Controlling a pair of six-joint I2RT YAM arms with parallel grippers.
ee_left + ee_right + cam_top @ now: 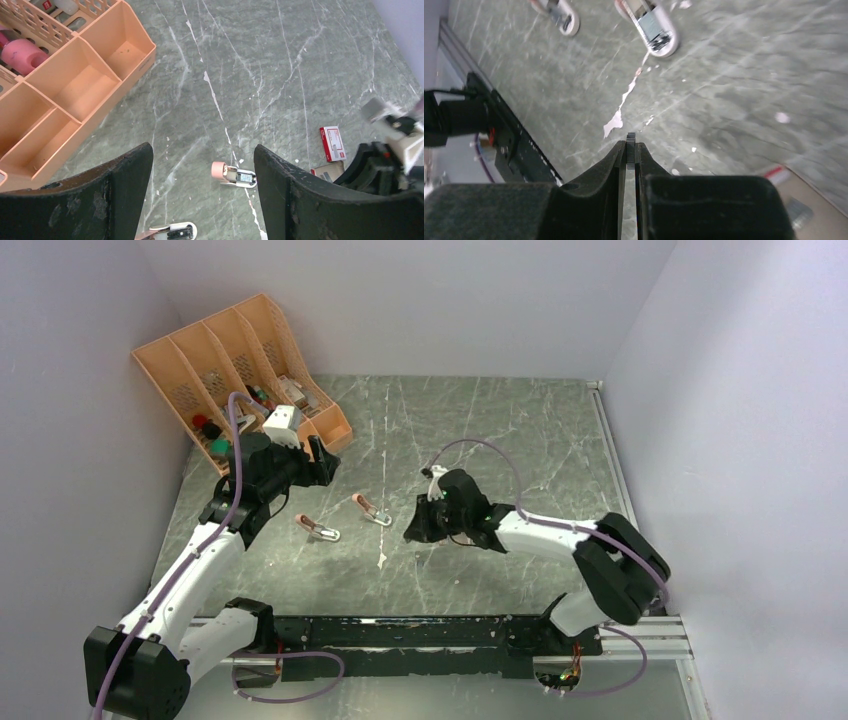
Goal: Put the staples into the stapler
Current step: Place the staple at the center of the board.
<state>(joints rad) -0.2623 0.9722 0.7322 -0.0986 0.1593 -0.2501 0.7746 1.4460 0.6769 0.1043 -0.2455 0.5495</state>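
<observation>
— Where are the staples?

— My right tool (630,147) is pinched almost fully together on a thin grey strip of staples (630,136). I see the strip only end-on, as a sliver poking past the fingertips, over the middle of the table (520,430). The red-and-white box (333,143) lies flat just beside that tool. Its grey tray (326,173) is half covered by the black fingers. From above, the arm hides both.

— And your left?

— My left tool (202,155) is spread wide with nothing in it, above the table near the orange organizer (75,85) in the far left corner.

— The staplers?

— Both are pink and lie left of the middle, apart from each other. The first stapler (234,176) shows whole between my left fingers. The second stapler (172,231) is cut off by the picture's bottom edge. My right wrist view blurs both, so I cannot tell whether either magazine is open.
</observation>
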